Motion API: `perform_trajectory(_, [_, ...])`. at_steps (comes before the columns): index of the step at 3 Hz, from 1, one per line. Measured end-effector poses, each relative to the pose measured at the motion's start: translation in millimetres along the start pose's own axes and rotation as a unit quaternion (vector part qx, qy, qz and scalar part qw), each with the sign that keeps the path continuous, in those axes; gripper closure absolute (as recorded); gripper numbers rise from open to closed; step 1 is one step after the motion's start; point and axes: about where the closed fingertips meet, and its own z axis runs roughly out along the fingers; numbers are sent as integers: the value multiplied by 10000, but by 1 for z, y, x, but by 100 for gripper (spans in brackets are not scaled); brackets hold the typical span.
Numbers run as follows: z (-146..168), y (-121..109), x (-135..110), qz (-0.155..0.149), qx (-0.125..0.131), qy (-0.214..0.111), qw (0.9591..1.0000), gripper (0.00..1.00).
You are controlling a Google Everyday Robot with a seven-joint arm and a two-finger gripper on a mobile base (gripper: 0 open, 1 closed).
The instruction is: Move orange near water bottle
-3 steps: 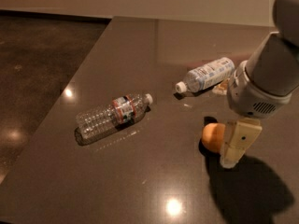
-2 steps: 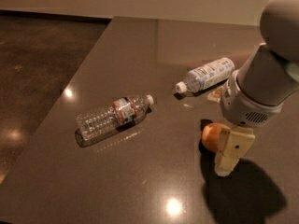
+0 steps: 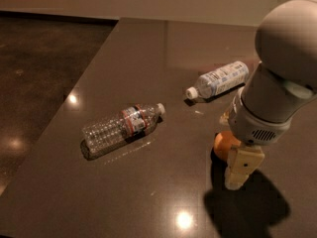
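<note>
The orange (image 3: pixel 222 144) rests on the dark table (image 3: pixel 163 83) at the right, partly covered by my arm. My gripper (image 3: pixel 237 170) hangs straight down right against the orange, on its near right side, with its tan tip just above the tabletop. The water bottle (image 3: pixel 120 128), clear and ribbed with a white cap and a red label band, lies on its side left of centre, well apart from the orange and the gripper.
A second bottle (image 3: pixel 220 80) with a white-blue label lies on its side behind the orange. The table's left edge (image 3: pixel 59 128) runs diagonally, with dark floor (image 3: pixel 39 58) beyond it. My grey arm (image 3: pixel 277 78) fills the upper right.
My arm has swung lower and closer to the camera, and the gripper now covers more of the orange. The orange and the white-blue bottle have not moved; the clear bottle has shifted slightly nearer the camera.
</note>
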Motion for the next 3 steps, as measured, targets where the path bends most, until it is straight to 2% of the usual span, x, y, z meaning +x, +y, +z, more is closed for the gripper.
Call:
perform_trajectory(1, [-2,-1,5,145,24,85,9999,40])
perform_trajectory(2, [-15,-6,-1,315,126,26,9994,63])
perform_trajectory(3, [-29,-15,-23,351,269,-161,9989,86])
